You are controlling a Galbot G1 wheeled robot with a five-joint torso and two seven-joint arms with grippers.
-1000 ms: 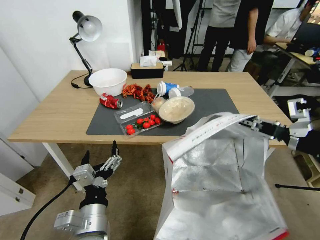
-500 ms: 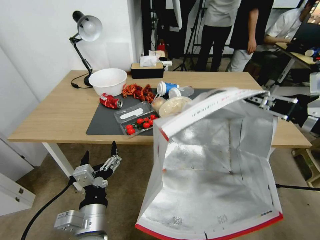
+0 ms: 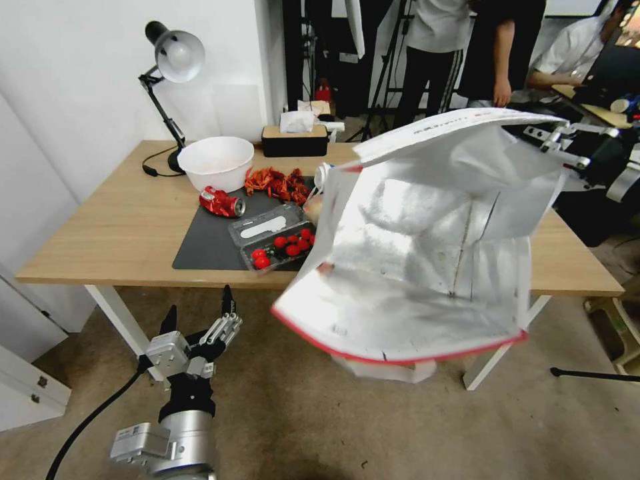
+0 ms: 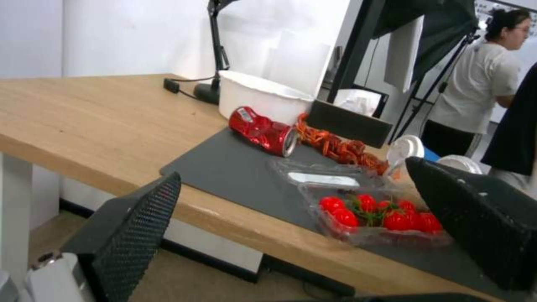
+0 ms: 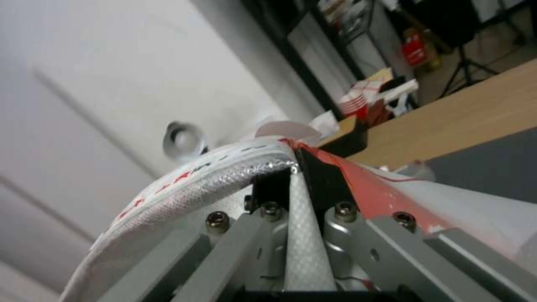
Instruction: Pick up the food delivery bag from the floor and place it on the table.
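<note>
Two claws show from the head view: the right claw (image 3: 557, 137) is raised at the far right, clamped on the top rim of the food delivery bag (image 3: 427, 253), which hangs in the air over the right part of the surface (image 3: 113, 227) — tilted, its open mouth and silver lining facing the camera, red edge lowest, clear of the floor (image 3: 280, 413). The left claw (image 3: 200, 320) sits low at the near left, below the surface edge, fingers spread wide and holding nothing. From the left wrist, its two dark fingers (image 4: 140, 226) stand apart, with a crushed red can (image 4: 263, 132), a white bowl (image 4: 257, 98) and a clear tray of tomatoes (image 4: 375, 216) on the dark mat (image 4: 235, 167) beyond. From the right wrist, the pads (image 5: 274, 186) pinch the bag's top rim — tightly closed on it.
</note>
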